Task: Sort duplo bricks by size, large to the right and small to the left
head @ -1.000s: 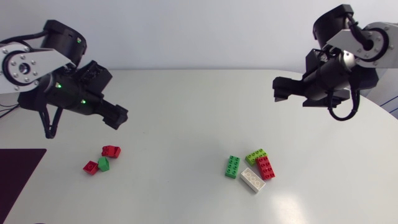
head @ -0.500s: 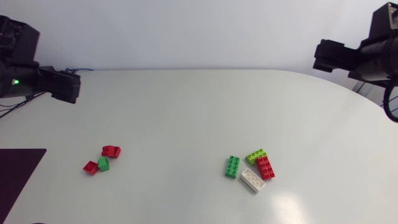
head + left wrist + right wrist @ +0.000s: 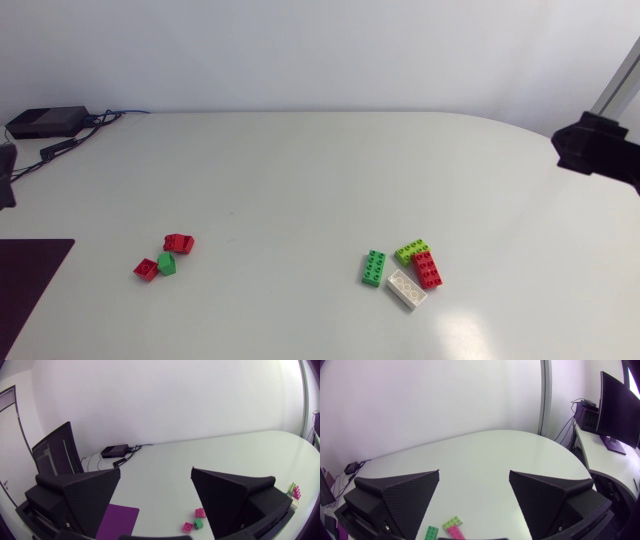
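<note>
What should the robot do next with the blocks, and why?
Probably just park and stop, since I see nothing left to sort. The three small bricks sit together on the left and the four large bricks on the right. The left end effector and right end effector are open, empty and far from them.

Soft, bright light is falling evenly on my table. A pale shine is glowing near the big bricks, which are casting only tiny shadows.
</note>
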`<action>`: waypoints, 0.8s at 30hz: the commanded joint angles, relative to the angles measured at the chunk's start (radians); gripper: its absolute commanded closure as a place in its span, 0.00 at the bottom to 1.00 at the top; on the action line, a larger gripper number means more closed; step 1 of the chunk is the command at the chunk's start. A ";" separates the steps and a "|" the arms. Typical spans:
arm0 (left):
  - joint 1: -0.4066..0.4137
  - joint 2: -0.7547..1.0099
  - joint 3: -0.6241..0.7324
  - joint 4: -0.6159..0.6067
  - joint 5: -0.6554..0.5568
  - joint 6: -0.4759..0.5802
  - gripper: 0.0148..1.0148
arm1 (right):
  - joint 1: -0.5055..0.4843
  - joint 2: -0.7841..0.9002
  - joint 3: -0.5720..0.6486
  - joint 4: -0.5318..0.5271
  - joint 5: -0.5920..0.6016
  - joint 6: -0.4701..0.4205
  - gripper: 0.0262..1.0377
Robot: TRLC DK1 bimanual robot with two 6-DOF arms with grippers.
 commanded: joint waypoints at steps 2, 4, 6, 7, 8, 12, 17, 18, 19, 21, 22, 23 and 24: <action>0.023 -0.061 -0.070 0.020 -0.006 0.003 0.03 | 0.011 -0.100 -0.086 0.042 0.007 -0.046 0.03; 0.034 -0.096 -0.089 0.024 0.000 0.004 0.03 | 0.014 -0.164 -0.126 0.065 0.002 -0.069 0.03; 0.033 -0.128 -0.112 0.034 0.002 0.006 0.03 | 0.016 -0.236 -0.166 0.099 0.004 -0.104 0.03; 0.031 -0.151 -0.127 0.051 0.002 0.009 0.03 | 0.016 -0.287 -0.200 0.140 0.007 -0.135 0.03; 0.030 -0.171 -0.145 0.064 0.002 0.017 0.03 | 0.014 -0.322 -0.227 0.170 0.007 -0.156 0.03; 0.022 -0.245 -0.217 0.132 0.009 0.032 0.03 | 0.014 -0.442 -0.344 0.254 0.009 -0.222 0.03; 0.013 -0.283 -0.282 0.204 0.023 0.057 0.03 | 0.016 -0.535 -0.460 0.374 0.007 -0.287 0.03; 0.008 -0.291 -0.293 0.219 0.031 0.058 0.03 | 0.017 -0.548 -0.482 0.394 0.007 -0.296 0.03; 0.005 -0.294 -0.306 0.239 0.036 0.063 0.03 | 0.019 -0.557 -0.499 0.415 0.005 -0.302 0.03; -0.003 -0.299 -0.339 0.279 0.043 0.069 0.03 | 0.023 -0.580 -0.539 0.461 0.005 -0.319 0.03; -0.004 -0.302 -0.353 0.293 0.053 0.065 0.03 | 0.019 -0.585 -0.552 0.474 -0.001 -0.325 0.03; 0.000 -0.307 -0.368 0.304 0.065 0.058 0.03 | 0.011 -0.586 -0.562 0.478 -0.012 -0.324 0.03; 0.003 -0.313 -0.385 0.316 0.077 0.050 0.03 | 0.002 -0.588 -0.574 0.482 -0.024 -0.323 0.03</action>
